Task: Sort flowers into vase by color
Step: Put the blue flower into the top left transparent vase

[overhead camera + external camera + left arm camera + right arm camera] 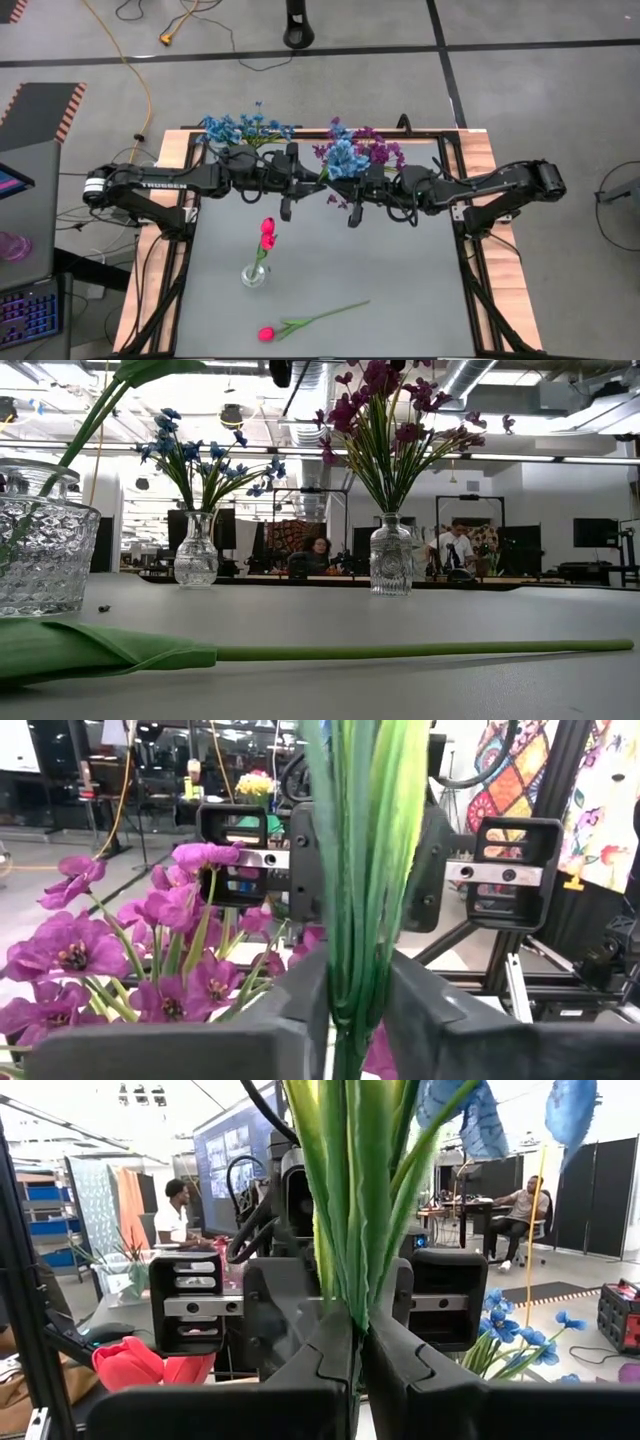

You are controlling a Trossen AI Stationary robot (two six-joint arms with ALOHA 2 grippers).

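Note:
Both grippers are shut on one bunch of green stalks with blue blooms (345, 160), near the table's far edge and beside the purple flowers (375, 150). My left gripper (318, 175) comes from the left and my right gripper (352, 188) from the right. The blue flowers (205, 465) stand in a glass vase (196, 560), and the purple ones (385, 420) in another (391, 558). Two pink-red tulips stand in a third vase (255, 275). Another tulip (265, 333) lies flat on the table. My left gripper (355, 970) pinches the bunch's green stalks (360, 870) between its two fingers (300, 995). It comes level from the table's left, across the upright stalks. My right gripper (358, 1330) pinches the same stalks (350, 1210) between its fingers (400, 1365). It comes level from the table's right, facing the other gripper, with blue blooms (470, 1120) above.
The lying tulip's stem (420, 651) stretches across the near part of the table. The tulip vase (40, 550) stands near the middle left. The two far vases stand close to both grippers. People sit in the room beyond the table (320, 550).

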